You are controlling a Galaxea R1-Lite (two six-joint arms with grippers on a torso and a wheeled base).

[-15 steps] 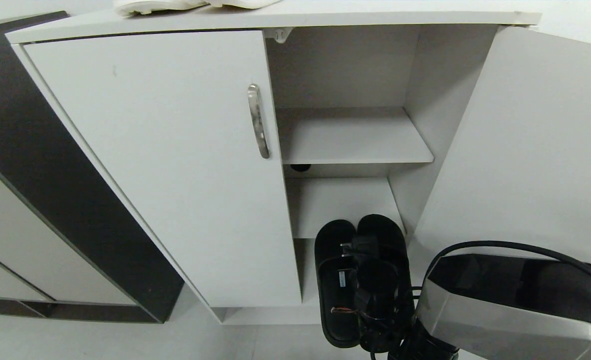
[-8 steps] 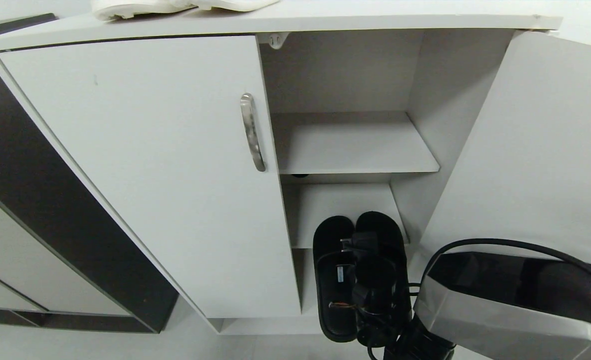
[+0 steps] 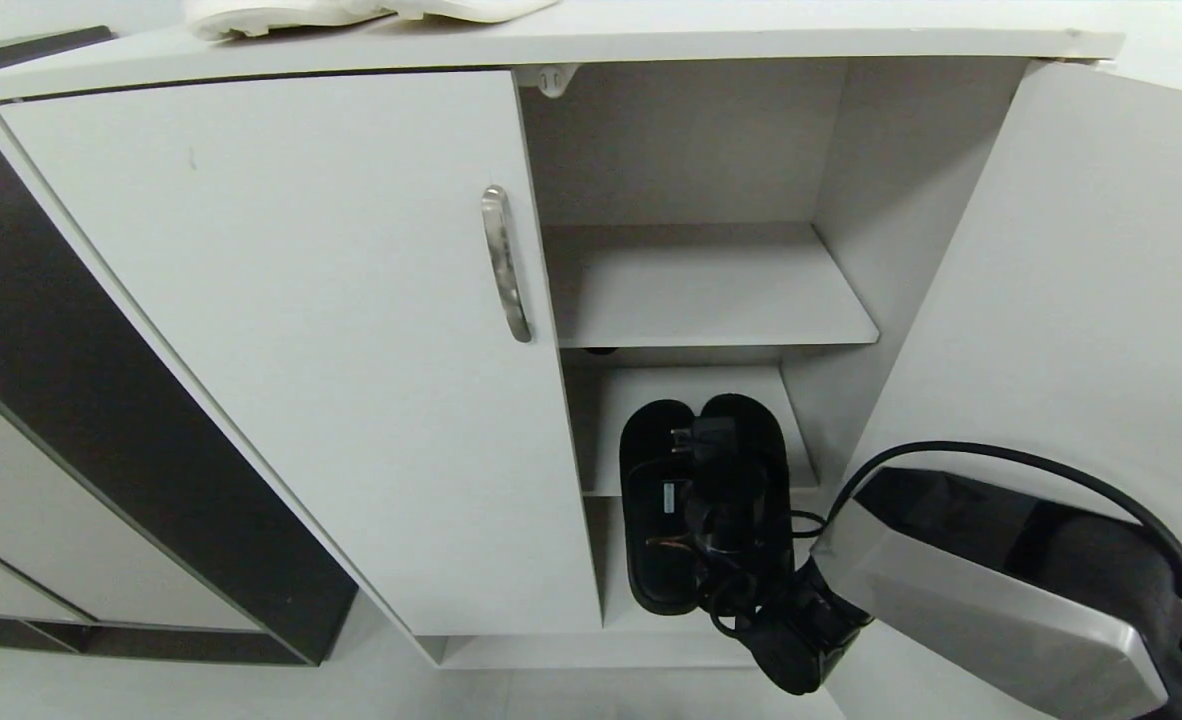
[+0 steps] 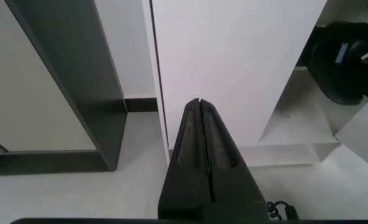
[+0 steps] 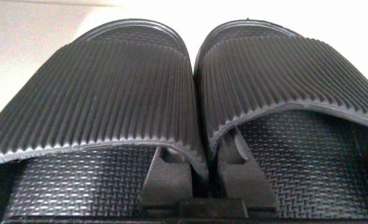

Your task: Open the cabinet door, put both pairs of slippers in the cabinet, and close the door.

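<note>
Head view: the white cabinet (image 3: 551, 45) has its left door (image 3: 281, 330) shut, with a metal handle (image 3: 504, 262), and its right door (image 3: 1071, 300) swung open. The right hand (image 3: 706, 450) holds the black slippers (image 3: 651, 540) side by side, toes over the lower shelf (image 3: 641, 400) and heels out past its front edge. A small pale label (image 3: 668, 495) on one insole is too small to read. White slippers (image 3: 351, 12) lie on the cabinet top.

Left wrist view: the left hand (image 4: 200, 109) is empty, fingers pressed together, above the floor (image 4: 78, 193) before the left door.

Right wrist view: the right hand's fingers (image 5: 168, 180) sit under the ribbed straps, clamped on the slippers' adjoining inner edges.
</note>
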